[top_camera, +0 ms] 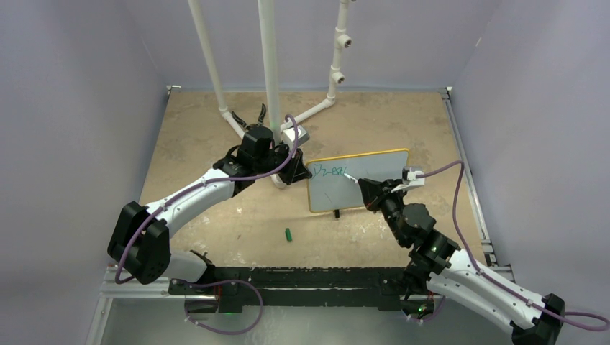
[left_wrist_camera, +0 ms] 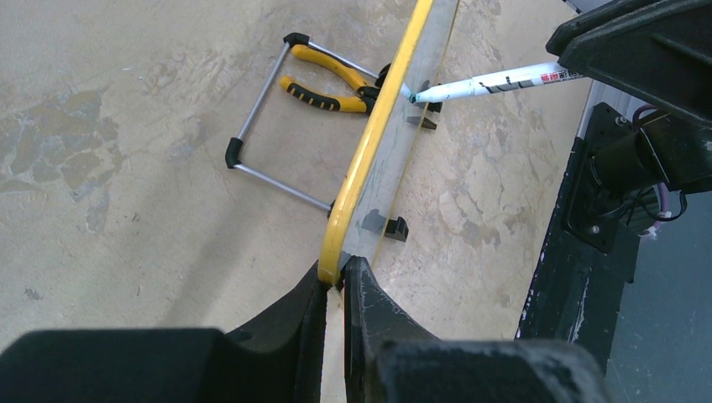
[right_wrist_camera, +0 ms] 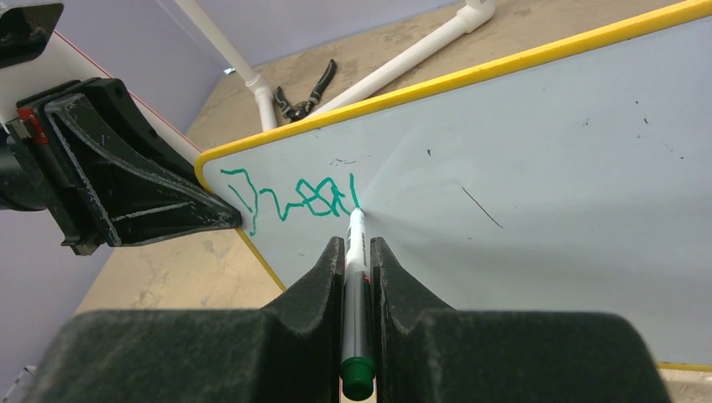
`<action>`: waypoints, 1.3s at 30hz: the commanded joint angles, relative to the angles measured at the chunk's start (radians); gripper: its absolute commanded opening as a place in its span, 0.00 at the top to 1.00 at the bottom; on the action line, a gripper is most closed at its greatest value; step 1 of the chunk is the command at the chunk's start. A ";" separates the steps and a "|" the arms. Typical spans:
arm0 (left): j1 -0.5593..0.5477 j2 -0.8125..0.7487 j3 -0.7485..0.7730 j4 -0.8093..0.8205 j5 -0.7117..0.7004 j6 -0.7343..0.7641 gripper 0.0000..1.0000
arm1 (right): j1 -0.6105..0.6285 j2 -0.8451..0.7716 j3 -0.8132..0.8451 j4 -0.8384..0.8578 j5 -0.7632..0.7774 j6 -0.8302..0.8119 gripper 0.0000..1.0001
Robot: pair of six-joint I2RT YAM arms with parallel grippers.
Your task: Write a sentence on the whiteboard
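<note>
R gripper (right_wrist_camera: 357, 245) is clamped on the marker (right_wrist_camera: 356, 228), jaws snug on the barrel, green butt end toward the cam. Tip sits on the board (right_wrist_camera: 546, 159) at the end of the last green stroke. Contact looks real in R wrist view and L wrist view agrees, but pressure can't be judged. Lettering (right_wrist_camera: 290, 195) is one short line in the board's upper-left corner, approx. "Drea"; last chars are tangled and not readable w/ confidence. Key relation: blank face lies to the right of the tip, along the board's long axis, away from L gripper (left_wrist_camera: 336, 281). So next strokes prob. run rightward, on a face that leans back. L gripper is shut on the yellow rim at the board's left end, pinching the edge as a brace. Only R arm has the marker; L arm is nearer the written end. Board stands mid-table (top_camera: 403, 122) on black feet (left_wrist_camera: 395, 227), w/ a wire stand (left_wrist_camera: 269, 126) behind it, prob. its prop. Unclear: top view shows lettering too small to read. L wrist sees the board nearly edge-on, face barely visible. R wrist crops the board's right end + bottom rim, so room left on the line can't be gauged there. Yellow-handled pliers (left_wrist_camera: 327, 80) behind the board show only in L wrist view. Small green cap (top_camera: 288, 234) lies on the near side, well apart.
</note>
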 commanded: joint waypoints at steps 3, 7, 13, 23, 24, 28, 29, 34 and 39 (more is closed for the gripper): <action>0.016 -0.005 -0.007 0.019 -0.036 0.035 1.00 | -0.001 -0.009 0.015 0.068 0.049 -0.035 1.00; 0.016 -0.005 -0.006 0.018 -0.036 0.035 1.00 | -0.001 -0.010 0.012 0.101 0.060 -0.043 1.00; 0.015 -0.005 -0.007 0.019 -0.036 0.035 1.00 | -0.001 -0.014 0.009 0.101 0.083 -0.033 1.00; 0.015 -0.005 -0.007 0.019 -0.034 0.035 1.00 | -0.001 -0.059 0.000 0.003 0.126 0.008 1.00; 0.015 -0.005 -0.007 0.019 -0.034 0.035 1.00 | -0.001 -0.060 -0.001 -0.004 0.124 0.013 1.00; 0.016 -0.005 -0.007 0.019 -0.034 0.035 1.00 | -0.001 -0.052 0.000 -0.045 0.112 0.034 1.00; 0.014 -0.005 -0.008 0.019 -0.034 0.035 1.00 | -0.001 -0.047 0.000 -0.056 0.110 0.041 1.00; 0.015 -0.005 -0.006 0.019 -0.034 0.035 1.00 | -0.001 -0.027 0.013 -0.116 0.103 0.086 1.00; 0.015 -0.007 -0.006 0.019 -0.033 0.035 1.00 | -0.001 -0.036 0.004 -0.091 0.108 0.080 1.00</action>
